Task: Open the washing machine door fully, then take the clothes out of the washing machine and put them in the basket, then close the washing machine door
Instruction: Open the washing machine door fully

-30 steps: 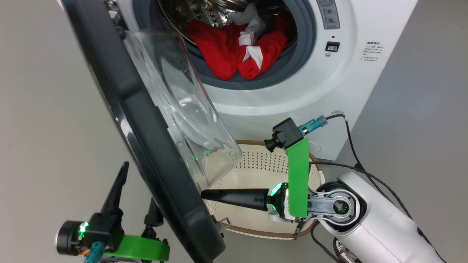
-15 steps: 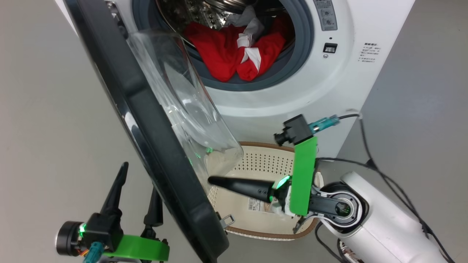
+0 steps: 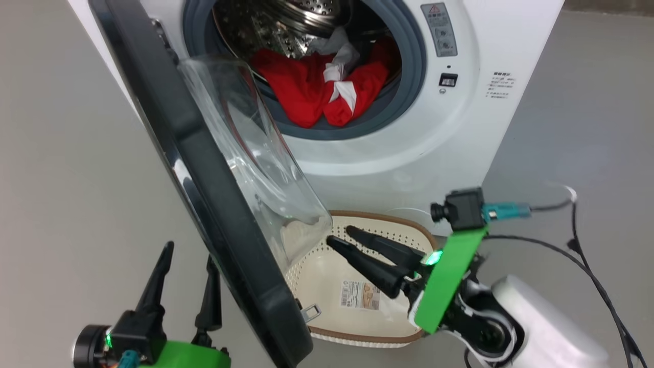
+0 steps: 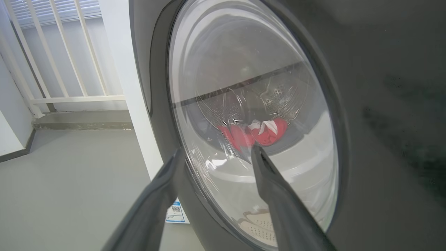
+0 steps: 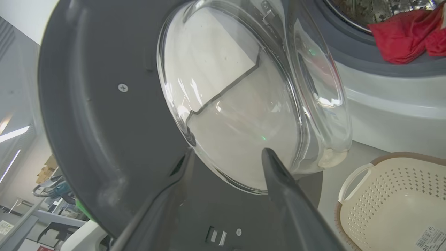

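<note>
Lying in the white washing machine (image 3: 449,148) are bright red clothes (image 3: 311,92); the cream perforated basket (image 3: 357,337) sits on grey floor (image 3: 61,179); left claw (image 3: 190,251) and right claw (image 3: 340,234) gape wide.

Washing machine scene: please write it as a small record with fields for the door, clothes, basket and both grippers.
door: washing machine door open, swung to the robot's left
laundry: red clothes in the drum, draped over the grey ring
container: basket before the washing machine, no clothes inside
left arm: left gripper open, empty, outside the door
right arm: right gripper open, empty, over the basket
</note>
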